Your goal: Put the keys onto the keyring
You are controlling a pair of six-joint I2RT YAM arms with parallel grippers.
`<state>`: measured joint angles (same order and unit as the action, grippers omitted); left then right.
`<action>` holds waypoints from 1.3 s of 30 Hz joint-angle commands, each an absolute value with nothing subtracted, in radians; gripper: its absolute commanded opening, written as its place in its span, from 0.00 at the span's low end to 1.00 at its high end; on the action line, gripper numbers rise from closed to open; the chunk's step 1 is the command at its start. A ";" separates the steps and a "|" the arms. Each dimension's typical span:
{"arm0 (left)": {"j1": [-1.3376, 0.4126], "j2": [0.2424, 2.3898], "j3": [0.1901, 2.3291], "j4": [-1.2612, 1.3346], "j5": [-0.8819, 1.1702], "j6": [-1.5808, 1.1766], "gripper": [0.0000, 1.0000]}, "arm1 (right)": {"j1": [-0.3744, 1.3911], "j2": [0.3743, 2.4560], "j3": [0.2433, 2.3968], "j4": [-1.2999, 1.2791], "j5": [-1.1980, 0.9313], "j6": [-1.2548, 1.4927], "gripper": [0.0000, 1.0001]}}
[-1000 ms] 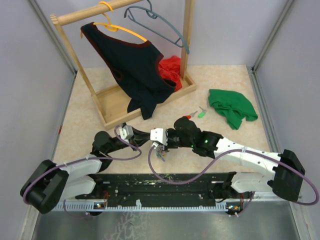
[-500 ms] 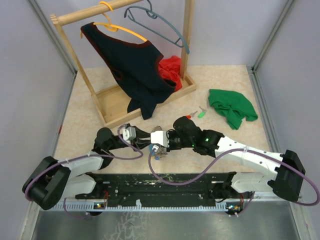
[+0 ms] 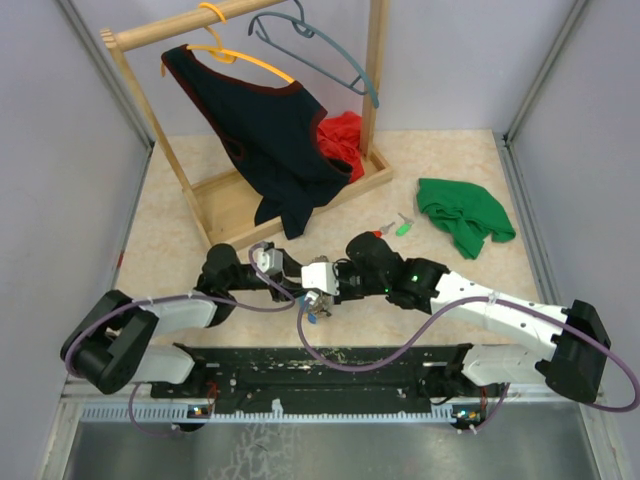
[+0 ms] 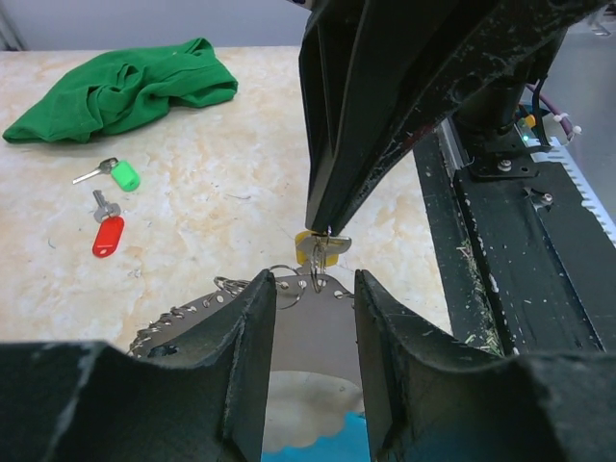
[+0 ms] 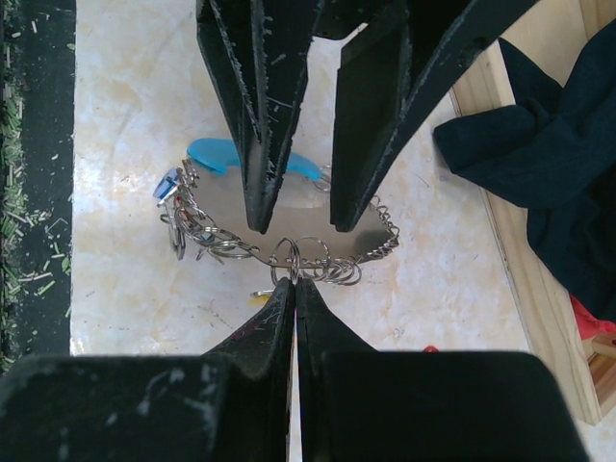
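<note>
Two loose keys (image 4: 123, 176), one yellow key (image 4: 322, 252) in tight right jaws, left jaws apart above keyring (image 5: 214, 154)

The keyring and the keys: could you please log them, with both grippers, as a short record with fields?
keyring: silvery plate edged with wire rings, light-blue band attached
left gripper: open, fingers above the plate
right gripper: shut on the yellow key at the plate's edge
loose keys: green key and red key, apart from the keyring, near the green cloth
</note>
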<state>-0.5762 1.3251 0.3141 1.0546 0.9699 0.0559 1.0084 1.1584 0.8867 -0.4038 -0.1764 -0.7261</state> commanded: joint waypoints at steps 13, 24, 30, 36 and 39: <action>-0.604 1.421 0.419 0.977 1.031 0.087 0.40 | 1.023 1.132 0.954 -0.352 -0.211 -0.734 0.00; -0.617 1.455 0.442 0.959 1.054 0.085 0.18 | 1.025 1.127 0.951 -0.354 -0.215 -0.729 0.00; -0.614 1.435 0.433 0.939 1.016 0.088 0.00 | 1.023 1.111 0.945 -0.406 -0.176 -0.719 0.00; -0.598 1.374 0.408 0.939 0.952 0.069 0.00 | 1.024 1.056 0.881 -0.437 -0.133 -0.662 0.00; -0.592 1.348 0.403 0.944 0.938 0.047 0.00 | 1.023 1.052 0.862 -0.445 -0.140 -0.634 0.00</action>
<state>-0.6106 1.3876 0.4168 0.9417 0.9817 0.0704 1.0130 1.1019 0.8772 -0.4274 -0.1612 -0.6868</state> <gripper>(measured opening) 0.008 0.005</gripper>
